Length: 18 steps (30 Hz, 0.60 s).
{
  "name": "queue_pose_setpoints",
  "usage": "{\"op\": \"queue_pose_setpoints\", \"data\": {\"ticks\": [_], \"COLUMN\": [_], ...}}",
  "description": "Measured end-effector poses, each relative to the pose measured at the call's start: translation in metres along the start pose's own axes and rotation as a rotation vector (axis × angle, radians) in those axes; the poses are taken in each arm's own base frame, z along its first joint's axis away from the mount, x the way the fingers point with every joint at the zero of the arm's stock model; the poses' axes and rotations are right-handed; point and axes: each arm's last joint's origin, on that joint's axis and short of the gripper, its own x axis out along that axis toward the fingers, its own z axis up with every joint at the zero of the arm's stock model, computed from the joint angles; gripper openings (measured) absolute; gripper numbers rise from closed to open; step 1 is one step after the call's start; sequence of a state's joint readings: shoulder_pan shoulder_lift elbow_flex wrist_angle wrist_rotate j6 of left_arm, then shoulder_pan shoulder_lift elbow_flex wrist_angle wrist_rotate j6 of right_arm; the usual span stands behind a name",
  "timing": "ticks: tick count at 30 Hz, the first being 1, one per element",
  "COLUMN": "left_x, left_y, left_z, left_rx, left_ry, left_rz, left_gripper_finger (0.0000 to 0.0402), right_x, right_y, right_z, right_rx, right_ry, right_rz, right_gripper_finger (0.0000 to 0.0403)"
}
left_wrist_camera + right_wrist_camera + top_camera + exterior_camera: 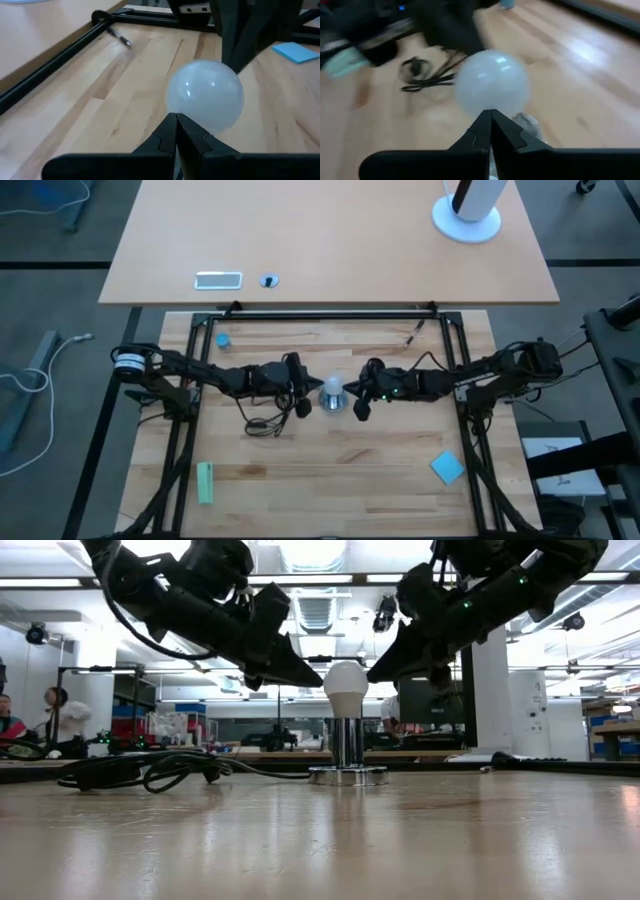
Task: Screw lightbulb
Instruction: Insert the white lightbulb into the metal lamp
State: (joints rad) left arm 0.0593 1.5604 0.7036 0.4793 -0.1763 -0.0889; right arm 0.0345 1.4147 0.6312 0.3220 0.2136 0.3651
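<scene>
A whitish translucent round-headed lightbulb (332, 389) stands upright in a shiny silver socket (347, 752) mid-table. Left gripper (303, 406) and right gripper (360, 408), both pressed together, flank it; black cord (150, 770) lies beside.

The lightbulb (346, 689) is flanked by left claw (315, 678) and right claw (375, 675) — the cord (150, 770) clutters its left side.

The worktop (330, 450) is pale wood made of long strips, smooth, with a soft shine. The lightbulb (346, 688) looks like milky, frosted glass, smooth, with small bright spots of light on it. It stands in a socket (347, 755) of shiny silver metal. The cord (150, 770) is black and looks like rubber. Both end effectors, the left (176, 131) and the right (491, 125), look like dull black plastic. The frame (320, 315) at 12 o'clock is black metal.
</scene>
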Motion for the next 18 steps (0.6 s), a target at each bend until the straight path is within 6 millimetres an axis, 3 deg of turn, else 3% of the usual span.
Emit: {"op": "queue_pose_setpoints", "data": {"ticks": [15,18], "left_x": [-0.0076,-0.0082], "left_y": [-0.0012,-0.0036], "left_z": [-0.0013,-0.0013], "left_rx": [-0.018,-0.001], "left_ry": [0.071,0.081], "left_rz": [-0.011,-0.093], "left_gripper_finger": [0.0,0.0], "right_x": [-0.0007,-0.0006], "right_y": [-0.0015,-0.0041], "right_z": [-0.0069,-0.0066], "right_rx": [0.007,-0.004], "right_ry": [0.055,0.046], "right_rz": [-0.063,-0.103], "right_gripper_finger": [0.0,0.0]}}
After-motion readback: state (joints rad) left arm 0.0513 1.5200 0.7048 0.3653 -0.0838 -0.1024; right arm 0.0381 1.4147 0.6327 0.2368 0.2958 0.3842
